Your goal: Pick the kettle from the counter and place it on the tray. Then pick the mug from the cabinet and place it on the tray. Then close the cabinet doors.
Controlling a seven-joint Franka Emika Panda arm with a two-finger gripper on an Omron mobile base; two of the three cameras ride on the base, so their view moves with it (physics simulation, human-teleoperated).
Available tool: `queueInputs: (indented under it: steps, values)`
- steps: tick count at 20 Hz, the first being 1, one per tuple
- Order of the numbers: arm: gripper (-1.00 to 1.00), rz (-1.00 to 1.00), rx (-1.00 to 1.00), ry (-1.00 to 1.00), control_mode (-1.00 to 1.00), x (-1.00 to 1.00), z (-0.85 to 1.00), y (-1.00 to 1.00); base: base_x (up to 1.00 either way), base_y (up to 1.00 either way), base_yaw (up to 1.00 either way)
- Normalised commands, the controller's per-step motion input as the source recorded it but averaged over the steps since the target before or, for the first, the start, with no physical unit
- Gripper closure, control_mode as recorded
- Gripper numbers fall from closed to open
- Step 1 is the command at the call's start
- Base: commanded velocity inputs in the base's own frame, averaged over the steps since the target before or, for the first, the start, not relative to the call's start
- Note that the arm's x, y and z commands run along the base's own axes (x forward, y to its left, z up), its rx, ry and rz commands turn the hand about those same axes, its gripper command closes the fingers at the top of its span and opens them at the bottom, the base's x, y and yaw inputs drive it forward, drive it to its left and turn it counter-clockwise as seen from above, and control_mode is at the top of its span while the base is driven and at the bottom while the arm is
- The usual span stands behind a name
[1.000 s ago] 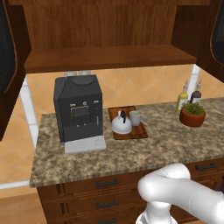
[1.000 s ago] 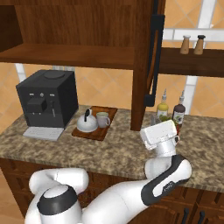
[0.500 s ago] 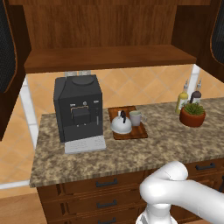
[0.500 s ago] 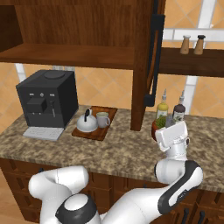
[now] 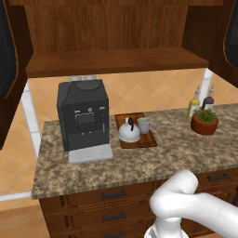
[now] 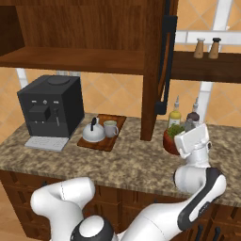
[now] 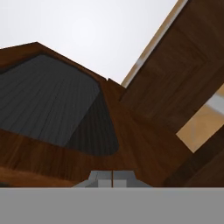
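Kettle (image 6: 93, 132) and mug (image 6: 110, 128) already sit on the tray (image 6: 104, 142), so what counts is the right cabinet door (image 6: 159, 61), standing open with its long bar handle (image 6: 165, 63) upright, above and left of the pressed-together gripper (image 7: 112, 175).
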Motion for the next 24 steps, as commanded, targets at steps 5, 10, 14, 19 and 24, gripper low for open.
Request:
queueInputs:
  steps: [5,10,14,19,24]
  values:
    - [1.00,0.00,0.00,0.00,-1.00,0.00,0.41,0.28,0.00,0.00,0.00]
    - [1.00,0.00,0.00,0.00,-1.00,0.00,0.46,0.39,0.00,0.00,0.00]
    - [1.00,0.00,0.00,-0.04,-1.00,0.00,0.42,0.45,0.00,0.00,0.00]
    - [1.00,0.00,0.00,-0.06,-1.00,0.00,0.53,0.38,0.00,0.00,0.00]
    - [1.00,0.00,0.00,0.00,-1.00,-0.04,0.61,0.38,0.00,0.00,0.00]
